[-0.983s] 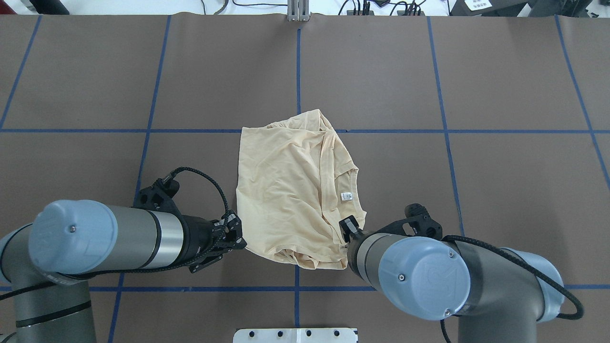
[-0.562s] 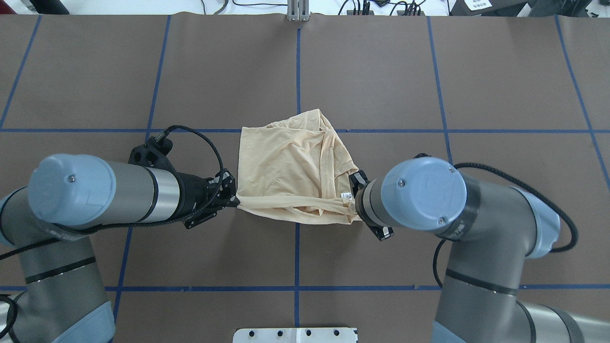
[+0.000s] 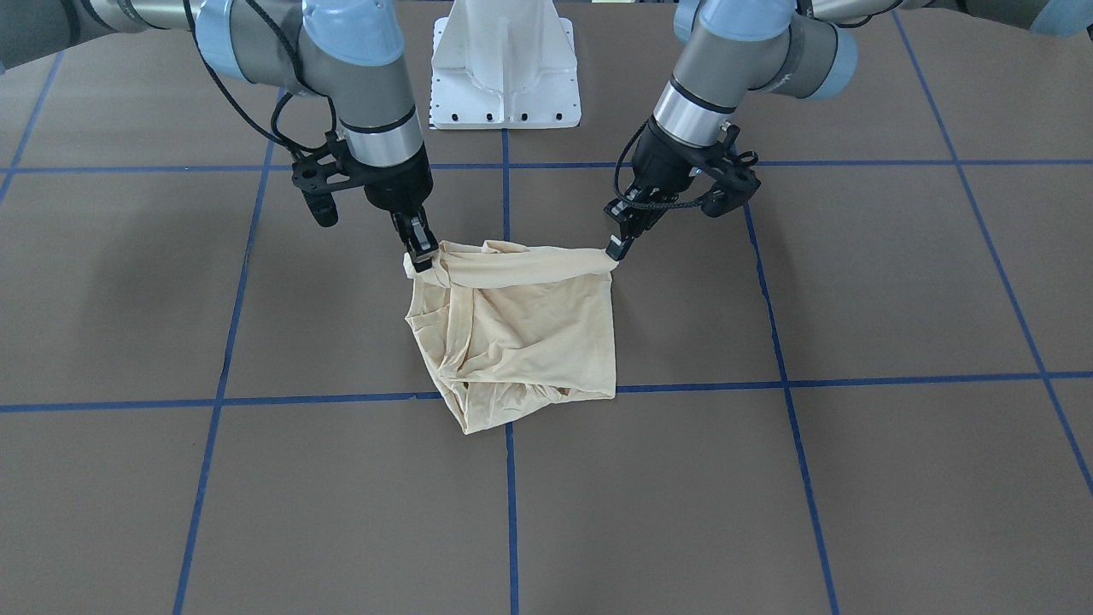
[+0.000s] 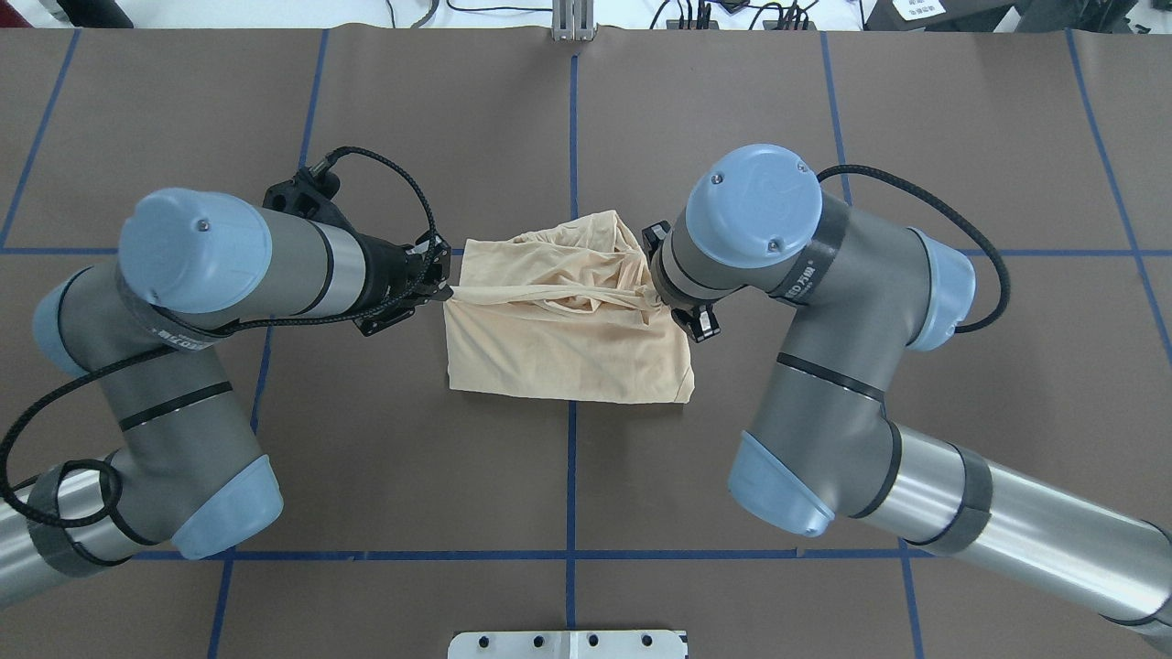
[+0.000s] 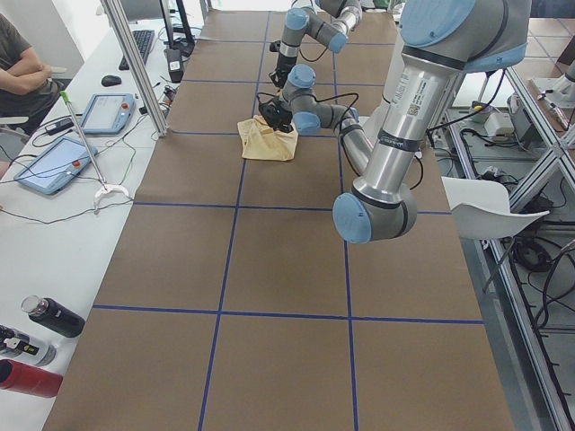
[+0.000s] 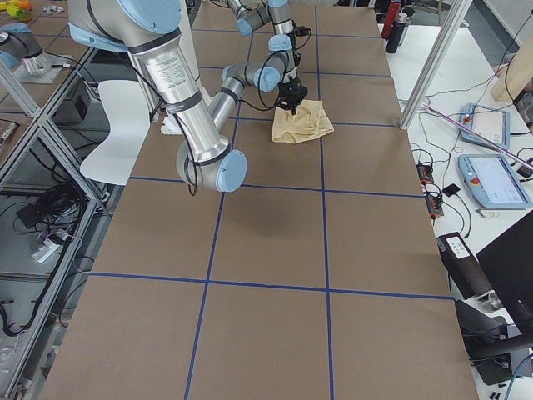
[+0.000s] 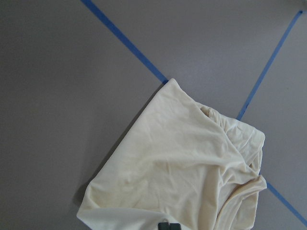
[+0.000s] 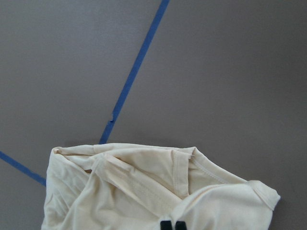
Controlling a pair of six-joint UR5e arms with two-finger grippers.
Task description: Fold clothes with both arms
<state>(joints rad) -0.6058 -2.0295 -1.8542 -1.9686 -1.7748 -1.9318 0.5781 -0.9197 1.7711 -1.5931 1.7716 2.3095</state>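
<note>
Cream T-shirt (image 4: pixel 568 357), rumpled, edge stretched taut

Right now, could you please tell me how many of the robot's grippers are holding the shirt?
2. The left gripper pinches one end of the raised edge of the shirt, and the right gripper pinches the other end.

Pale cream-yellow T-shirt (image 4: pixel 568 352) held at two corners by both arms

The thin, creased T-shirt lies bunched in a rough square at the middle of the table (image 4: pixel 183 137); one edge is lifted and stretched into a taut band over it. The left arm (image 4: pixel 275 261), silver-grey with light-blue caps, reaches steeply down, and its black left gripper (image 3: pixel 616 248) pinches one end of the band. The right arm (image 4: pixel 824 275) bends down over the other end, where the right gripper (image 3: pixel 420 254) clamps the cloth.
</note>
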